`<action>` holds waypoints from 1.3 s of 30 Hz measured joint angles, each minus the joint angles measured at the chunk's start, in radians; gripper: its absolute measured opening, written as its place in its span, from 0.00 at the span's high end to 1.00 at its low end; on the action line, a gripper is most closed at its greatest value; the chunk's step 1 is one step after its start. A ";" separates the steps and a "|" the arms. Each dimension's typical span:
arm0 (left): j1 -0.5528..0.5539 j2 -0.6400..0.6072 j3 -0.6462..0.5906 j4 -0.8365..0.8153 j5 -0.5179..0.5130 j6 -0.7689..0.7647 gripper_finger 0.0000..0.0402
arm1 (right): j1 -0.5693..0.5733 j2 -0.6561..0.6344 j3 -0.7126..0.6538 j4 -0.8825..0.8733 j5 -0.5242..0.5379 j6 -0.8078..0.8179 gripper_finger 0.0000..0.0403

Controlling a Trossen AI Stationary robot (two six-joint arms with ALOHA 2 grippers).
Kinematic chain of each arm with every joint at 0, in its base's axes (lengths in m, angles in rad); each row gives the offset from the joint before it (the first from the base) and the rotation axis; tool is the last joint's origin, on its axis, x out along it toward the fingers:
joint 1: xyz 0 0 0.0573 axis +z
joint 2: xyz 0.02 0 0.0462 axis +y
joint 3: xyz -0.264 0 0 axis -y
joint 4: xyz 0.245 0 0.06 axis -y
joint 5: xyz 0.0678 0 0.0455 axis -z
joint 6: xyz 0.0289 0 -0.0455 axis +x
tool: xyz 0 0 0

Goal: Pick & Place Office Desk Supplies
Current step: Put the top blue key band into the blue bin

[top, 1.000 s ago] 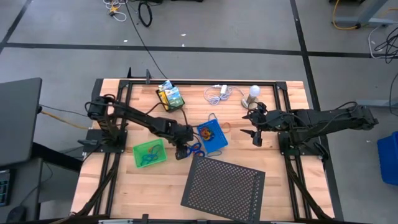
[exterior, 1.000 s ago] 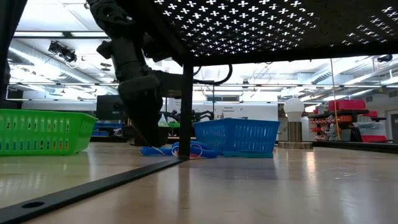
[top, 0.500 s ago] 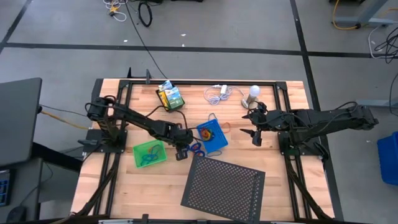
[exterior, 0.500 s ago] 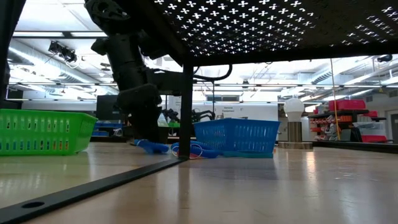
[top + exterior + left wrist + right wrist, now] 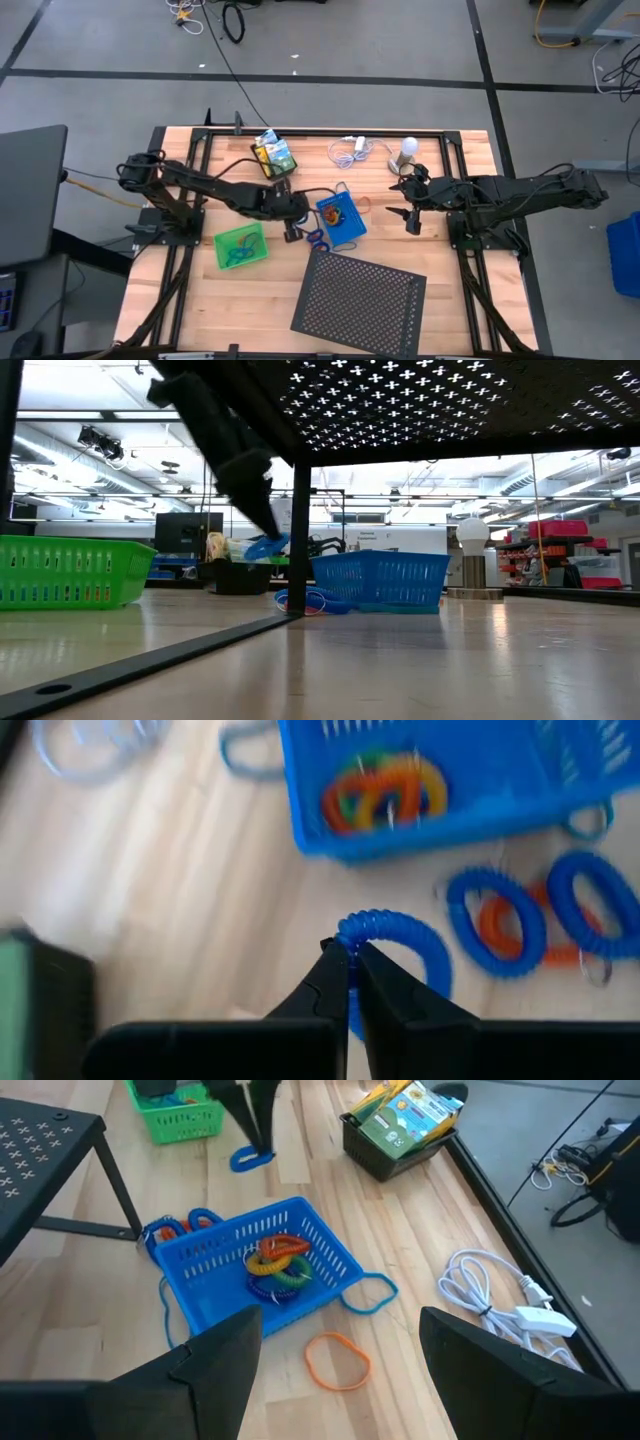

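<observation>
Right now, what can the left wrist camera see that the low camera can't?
Only the left wrist view shows the coloured loops inside the blue tray. Only the low view shows the green tray and the white bulb. Both show the left gripper shut on a blue coil loop, lifted off the table.

Colours all over this desk: the table (image 5: 180, 300) is light wood planks with a black frame. A bright green tray (image 5: 241, 247) with blue bits inside sits at about 9 o'clock from the blue tray (image 5: 250, 1270), which holds orange, yellow and green loops. The black tray (image 5: 395, 1142) is stuffed with green-white and yellow boxes. There's a blue coil loop (image 5: 395, 945) pinched in the dark left gripper (image 5: 347, 957), a plain orange loop (image 5: 337, 1360) on the wood, and a black perforated sheet (image 5: 358, 297) dotted with holes.
</observation>
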 joint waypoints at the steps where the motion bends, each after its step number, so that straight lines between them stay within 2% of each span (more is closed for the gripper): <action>1: 0.000 0.000 0.017 0.009 -0.006 0.029 0.98 | 0.000 0.000 0.000 0.000 0.000 -0.002 0.31; 6: 0.023 0.003 0.079 0.108 0.014 0.203 0.98 | 0.000 0.000 0.000 -0.001 0.000 -0.007 0.31; 11: 0.100 0.022 0.090 0.230 0.155 0.326 0.98 | 0.000 0.000 0.000 -0.001 -0.003 -0.024 0.31; 17: 0.188 0.084 0.089 0.328 0.322 0.380 0.98 | 0.000 0.000 0.000 -0.002 -0.003 -0.031 0.31; 25: 0.245 0.165 0.119 0.327 0.423 0.432 0.97 | 0.000 0.000 0.000 -0.002 0.014 -0.050 0.31; 35: 0.264 0.197 0.143 0.324 0.460 0.451 0.71 | 0.000 0.000 0.000 -0.011 0.017 -0.048 0.31; 39: 0.262 0.194 0.143 0.343 0.473 0.482 0.64 | -0.003 0.000 0.000 -0.011 0.017 -0.048 0.31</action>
